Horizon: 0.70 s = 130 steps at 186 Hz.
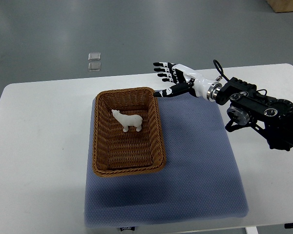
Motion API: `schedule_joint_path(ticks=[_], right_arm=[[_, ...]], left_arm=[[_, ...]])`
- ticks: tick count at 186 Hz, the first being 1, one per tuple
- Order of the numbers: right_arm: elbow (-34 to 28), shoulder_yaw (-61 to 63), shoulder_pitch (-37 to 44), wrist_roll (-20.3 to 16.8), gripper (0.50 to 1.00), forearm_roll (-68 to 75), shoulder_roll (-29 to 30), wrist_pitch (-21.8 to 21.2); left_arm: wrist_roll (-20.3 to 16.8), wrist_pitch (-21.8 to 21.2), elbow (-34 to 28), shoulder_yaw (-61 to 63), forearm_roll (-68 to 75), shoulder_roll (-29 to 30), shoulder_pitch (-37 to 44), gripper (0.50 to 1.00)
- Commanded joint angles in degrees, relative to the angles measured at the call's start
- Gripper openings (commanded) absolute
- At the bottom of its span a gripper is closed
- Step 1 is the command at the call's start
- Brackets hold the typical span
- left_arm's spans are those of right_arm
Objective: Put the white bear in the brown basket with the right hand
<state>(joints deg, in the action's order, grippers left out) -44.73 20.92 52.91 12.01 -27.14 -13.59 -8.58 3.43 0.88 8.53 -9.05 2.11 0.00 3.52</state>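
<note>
The white bear (pixel 127 120) stands upright inside the brown basket (pixel 101 146), on all four legs, its head turned toward nine o'clock and its rump toward three. It sits in the basket's far half, nearer the twelve o'clock rim than the six o'clock one, with bare wicker floor stretching away below it. Nothing touches the bear.

The basket is a rectangular woven tray, its long side running from twelve to six o'clock and skewed a little. It rests on a blue-grey mat (pixel 200 165), over the mat's nine o'clock side — most of the mat lies bare toward three and six o'clock. The mat lies on a white table (pixel 39 146).

From the bear, the right hand (pixel 174 79) is at about two o'clock, outside the basket and just beyond its far right corner. Its fingers (pixel 163 69) are spread and stretched out toward nine o'clock, holding nothing; the thumb (pixel 167 91) reaches down-left, its tip close over the basket's corner rim, though whether it touches the wicker cannot be told. The hand is white with black finger segments, and its dark forearm (pixel 256 105) runs off to the picture's right edge at about four o'clock from the hand.

Beyond the table, at roughly eleven o'clock from the bear, two small clear squares (pixel 94 61) lie on the grey floor (pixel 49 34) — one just beside the other.
</note>
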Motion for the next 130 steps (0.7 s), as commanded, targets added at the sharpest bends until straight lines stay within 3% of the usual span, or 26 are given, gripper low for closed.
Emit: schedule_joint_path(ticks=[1, 65, 130], right_arm=[[0.96, -0.09, -0.52, -2.69, 0.921, 11.49, -1.09, -0.21], [5.97, -0.01, -2.02, -3.05, 0.921, 32.76, -1.53, -6.62], [9.22, 3.33, -3.07, -2.87, 0.924, 34.88, -0.39, -6.01]], left_arm=[[0.00, 0.00, 0.00, 0.00, 0.00, 0.00, 0.00, 1.000], [0.00, 0.00, 0.00, 0.00, 0.00, 0.00, 0.00, 1.000], [0.00, 0.00, 0.00, 0.00, 0.00, 0.00, 0.00, 1.000]])
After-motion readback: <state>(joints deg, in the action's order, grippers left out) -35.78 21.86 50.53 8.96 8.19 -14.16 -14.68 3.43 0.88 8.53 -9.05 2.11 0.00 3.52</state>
